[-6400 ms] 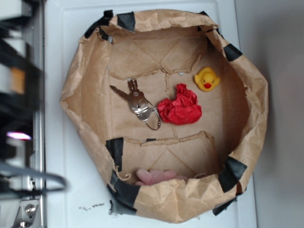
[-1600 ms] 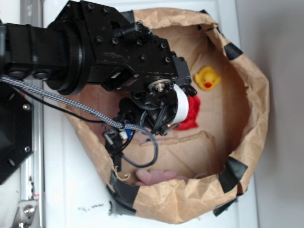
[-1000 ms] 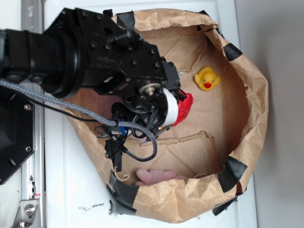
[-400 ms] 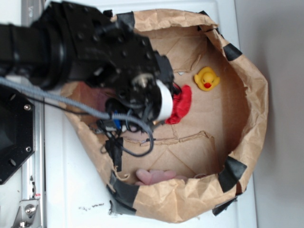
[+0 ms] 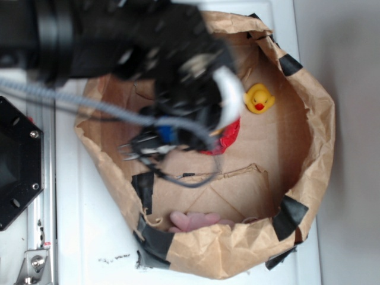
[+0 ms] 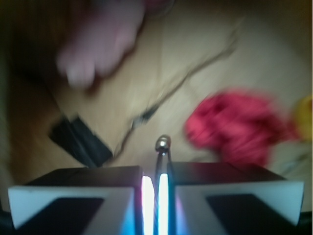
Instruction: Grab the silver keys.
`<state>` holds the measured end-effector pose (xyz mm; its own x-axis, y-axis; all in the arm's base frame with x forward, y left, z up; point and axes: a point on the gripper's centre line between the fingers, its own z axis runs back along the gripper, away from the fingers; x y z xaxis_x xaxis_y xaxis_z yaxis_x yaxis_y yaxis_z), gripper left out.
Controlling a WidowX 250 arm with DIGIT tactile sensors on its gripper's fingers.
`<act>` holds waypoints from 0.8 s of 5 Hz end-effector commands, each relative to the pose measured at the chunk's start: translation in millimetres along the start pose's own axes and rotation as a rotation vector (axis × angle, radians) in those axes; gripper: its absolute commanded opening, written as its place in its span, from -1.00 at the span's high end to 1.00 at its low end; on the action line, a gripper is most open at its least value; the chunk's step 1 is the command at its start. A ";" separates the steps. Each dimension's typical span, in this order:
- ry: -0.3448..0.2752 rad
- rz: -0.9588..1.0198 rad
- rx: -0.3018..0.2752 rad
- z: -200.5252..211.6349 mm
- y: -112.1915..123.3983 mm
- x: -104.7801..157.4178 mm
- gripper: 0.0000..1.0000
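While the black robot arm (image 5: pixel 119 41) blurs across the upper left of the overhead view, the wrist view shows the gripper (image 6: pixel 155 188) with its two white-faced fingers (image 6: pixel 73 200) drawn almost together. A thin shiny metal piece with a rounded tip, seemingly part of the silver keys (image 6: pixel 162 147), stands pinched in the narrow gap. The rest of the bunch is hidden, so I cannot tell how much is caught.

Keys like these are judged light, stiff and slippery, and loose on their ring, so they may swing or slide out. A grip across the flat blades or the ring would likely hold best.

A wide crumpled brown paper bag with black tape patches (image 5: pixel 314 119) lies open on the white desk (image 5: pixel 101 237). Inside are a crumpled red cloth (image 5: pixel 228 133), partly under the arm, a small yellow rubber duck (image 5: pixel 259 98) near the far wall, and a soft pink object (image 5: pixel 193 221) by the near rim.
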<state>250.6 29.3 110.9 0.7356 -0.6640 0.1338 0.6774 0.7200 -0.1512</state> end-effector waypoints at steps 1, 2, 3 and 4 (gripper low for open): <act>-0.163 0.124 -0.046 117.7 3.1 22.9 1.00; -0.156 0.131 -0.034 133.5 -3.6 27.0 1.00; -0.058 0.143 -0.023 106.1 -2.5 32.6 1.00; -0.018 0.154 0.010 88.0 2.9 31.8 1.00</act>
<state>270.1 31.9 188.0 0.8411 -0.5320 0.0976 0.5403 0.8184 -0.1958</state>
